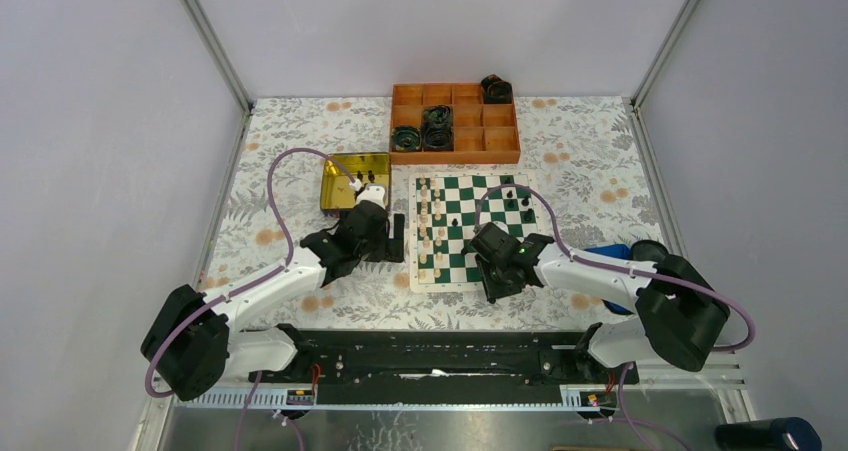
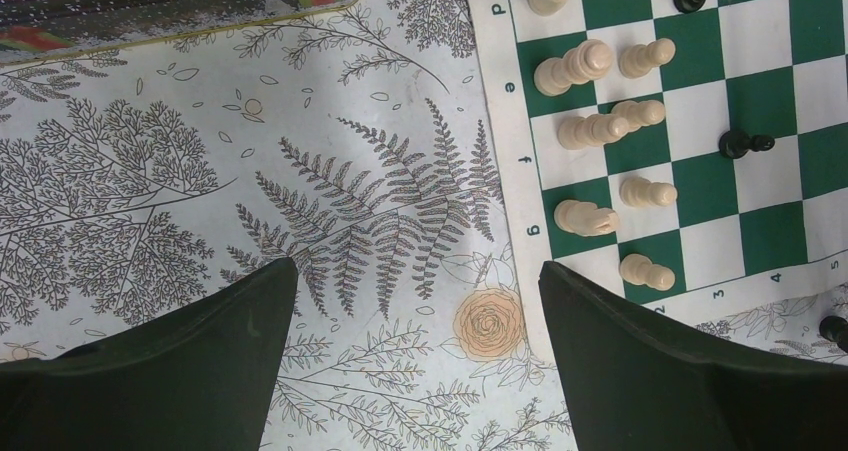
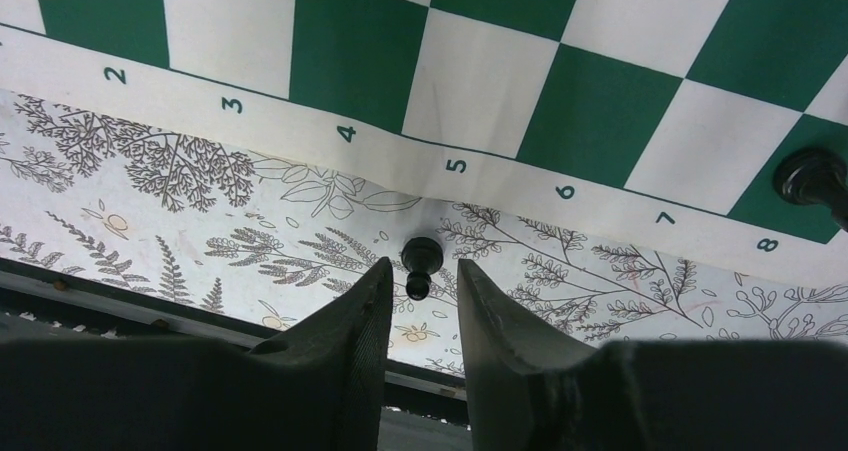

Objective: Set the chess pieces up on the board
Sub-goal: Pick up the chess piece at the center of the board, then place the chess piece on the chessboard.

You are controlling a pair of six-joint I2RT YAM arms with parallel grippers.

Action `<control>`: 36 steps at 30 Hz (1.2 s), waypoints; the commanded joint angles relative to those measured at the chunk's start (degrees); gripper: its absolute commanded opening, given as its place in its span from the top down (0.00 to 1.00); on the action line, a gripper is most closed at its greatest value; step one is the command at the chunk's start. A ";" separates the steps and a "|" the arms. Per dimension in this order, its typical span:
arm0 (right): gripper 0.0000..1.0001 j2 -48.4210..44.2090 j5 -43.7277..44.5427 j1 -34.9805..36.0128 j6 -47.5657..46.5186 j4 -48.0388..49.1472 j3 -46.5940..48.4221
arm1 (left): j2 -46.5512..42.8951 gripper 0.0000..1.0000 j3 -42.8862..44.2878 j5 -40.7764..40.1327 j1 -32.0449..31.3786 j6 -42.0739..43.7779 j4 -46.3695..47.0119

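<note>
The board (image 1: 520, 261) lies right of centre, a green and white mat. Cream-white chess pieces (image 1: 435, 226) stand in its two left columns, and a few black ones (image 1: 515, 206) stand toward its far right. My right gripper (image 1: 497, 289) hovers at the board's near edge. In the right wrist view its open gripper (image 3: 423, 267) straddles a black pawn (image 3: 421, 253) standing on the tablecloth just off the border (image 3: 480, 81), without touching it. My left gripper (image 1: 392, 237) is wide open and empty over the cloth left of the board (image 2: 770, 236), near the white pieces (image 2: 585, 66).
A shiny yellow tin (image 1: 350, 181) sits behind my left gripper, its edge in the left wrist view (image 2: 180, 1). An orange compartment tray (image 1: 500, 136) holding dark cable rolls (image 1: 437, 126) stands at the back. The table's near rail (image 3: 120, 301) runs close under my right gripper.
</note>
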 commanded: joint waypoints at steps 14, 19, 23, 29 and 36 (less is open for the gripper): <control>0.87 0.53 1.08 0.64 1.12 -0.39 0.79 | -0.26 0.01 1.66 0.17 -0.48 0.83 0.64; 0.89 -0.75 1.70 0.72 1.09 -3.23 3.87 | -0.36 0.01 1.70 0.25 -0.48 0.87 0.60; 0.90 -2.05 3.06 0.71 1.30 -5.50 6.57 | -0.48 0.01 1.75 0.41 -0.48 0.81 0.64; 0.91 -0.79 7.30 0.50 0.59 -7.79 10.44 | -0.62 0.01 1.82 0.68 -0.48 0.78 0.64; 0.95 1.70 8.61 -4.84 -2.48 -6.02 14.18 | -0.96 0.01 1.78 0.73 -0.48 0.84 0.64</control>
